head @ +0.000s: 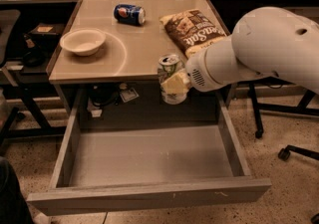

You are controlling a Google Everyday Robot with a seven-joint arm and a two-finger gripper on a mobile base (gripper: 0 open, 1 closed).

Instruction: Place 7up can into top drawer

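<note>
Your tool [175,83] grips the 7up can [168,64] upright, just past the front edge of the counter [139,49]; the top drawer [149,195] lies open directly below.

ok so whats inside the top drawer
Nothing shows on the floor of the top drawer; the strip behind its front panel is hidden. The gripper holds the 7up can above its back end, not inside.

Hand [174,84], centre-frame, clamps 7up can [169,64]; arm [269,44] extended.
</note>
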